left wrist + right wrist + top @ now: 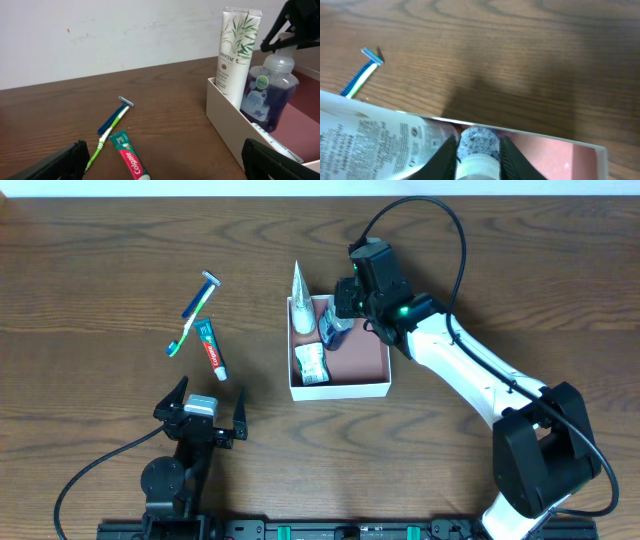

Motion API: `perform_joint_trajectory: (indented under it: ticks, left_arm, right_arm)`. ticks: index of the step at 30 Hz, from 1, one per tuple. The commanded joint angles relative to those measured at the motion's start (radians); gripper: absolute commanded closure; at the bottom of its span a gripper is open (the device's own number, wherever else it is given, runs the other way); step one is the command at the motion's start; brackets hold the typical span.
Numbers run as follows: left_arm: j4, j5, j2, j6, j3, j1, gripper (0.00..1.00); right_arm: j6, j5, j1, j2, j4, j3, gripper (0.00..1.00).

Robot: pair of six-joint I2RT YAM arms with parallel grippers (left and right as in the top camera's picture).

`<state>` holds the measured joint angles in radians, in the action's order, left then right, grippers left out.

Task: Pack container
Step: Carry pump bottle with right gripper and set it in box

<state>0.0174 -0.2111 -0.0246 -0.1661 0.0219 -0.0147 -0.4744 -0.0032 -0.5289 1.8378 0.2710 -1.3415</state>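
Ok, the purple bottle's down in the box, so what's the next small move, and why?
Probably open the jaws of the right gripper wider before any lift. The purple bottle stands upright inside the container beside the Pantene tube, and the jaws closely flank its cap, so a sideways pull could tip it.

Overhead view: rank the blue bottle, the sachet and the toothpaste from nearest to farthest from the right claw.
1. The bottle, standing at the back of the container, between the fingers of the right claw.
2. The sachet, lying in the container's front left.
3. The toothpaste, outside, well left of the container.
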Motion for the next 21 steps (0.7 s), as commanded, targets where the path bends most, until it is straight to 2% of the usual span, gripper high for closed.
perform_joint_trajectory:
  ticks: [1,5,21]
  left_arm:
    - [0.031,-0.028,-0.001,-0.016,-0.018,0.004,0.02]
    - [0.031,-0.028,-0.001,-0.016,-0.018,0.004,0.02]
    - [0.031,-0.028,-0.001,-0.016,-0.018,0.004,0.02]
  right_arm:
    - [0.012,0.006,-0.018,0.006,-0.011,-0.018,0.63]
    - [0.011,0.003,-0.034,0.006,-0.025,-0.018,0.49]
    - [-0.011,0.0,-0.054,0.006,-0.036,-0.019,0.48]
